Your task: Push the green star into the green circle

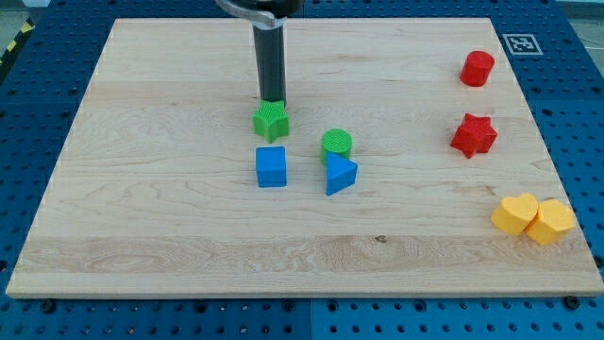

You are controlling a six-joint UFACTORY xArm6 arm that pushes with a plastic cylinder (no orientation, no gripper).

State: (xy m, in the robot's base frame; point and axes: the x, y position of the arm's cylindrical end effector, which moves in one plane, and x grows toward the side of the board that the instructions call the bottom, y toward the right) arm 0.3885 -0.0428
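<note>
**Desk:** What do you see nearest the bottom edge?

**Field:** You have bare wooden board (189,255) there, the largest thing in shot. Closest blocks to that edge are two yellow blocks (533,217), touching one another, by the bottom right corner; their shapes are hard to call. Next up, near the middle, sit a blue cube (271,166) and a blue triangle (340,174). Toward the right edge stand a red star (473,135) and, nearer the top right corner, a red block (478,68).

**Desk:** And your task pieces?

**Field:** The green star (271,120) lies just above the blue cube, toward the top edge. The green circle (337,143) is near it on the right, touching the blue triangle's top. My tip (272,100) rests at the star's top side, seemingly touching. There is no hand to open or close, only a rod, holding nothing.

**Desk:** What could go wrong?

**Field:** From where you stand, a straight push drives the star down into the blue cube, not rightward. You likely need to come round to its left. A glancing contact could spin it, or a hard shove could knock the circle into the triangle.
</note>
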